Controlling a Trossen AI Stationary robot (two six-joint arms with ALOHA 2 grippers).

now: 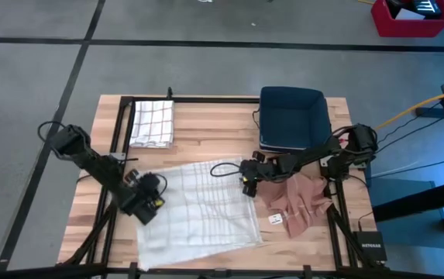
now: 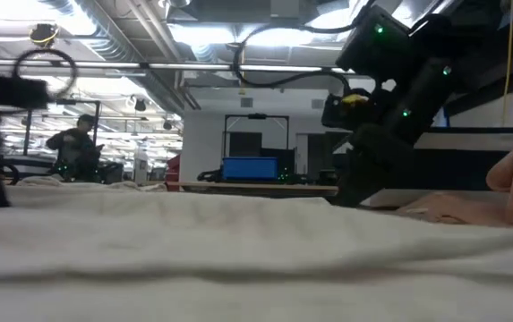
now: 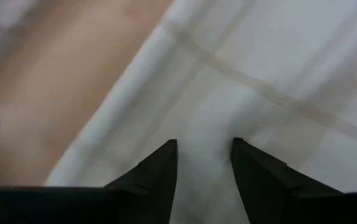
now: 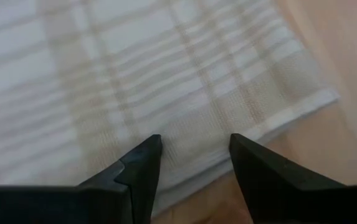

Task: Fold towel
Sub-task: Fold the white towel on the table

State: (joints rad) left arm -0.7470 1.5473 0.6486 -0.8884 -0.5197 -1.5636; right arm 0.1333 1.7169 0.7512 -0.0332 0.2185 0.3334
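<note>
The white checked towel [image 1: 198, 209] lies spread flat on the front half of the wooden desk [image 1: 206, 128]. The left tool [image 3: 204, 149] hangs over its left edge and the right tool [image 4: 195, 146] over its far right corner, both released with fingers apart and nothing between them. To the right sits a crumpled pink cloth [image 1: 299, 201], and farther back a folded checked towel [image 1: 152, 122] and a dark blue bin [image 1: 291, 116].

Matt woven cloth towel [image 1: 198, 205] lies on smooth wooden table [image 1: 206, 128].
</note>
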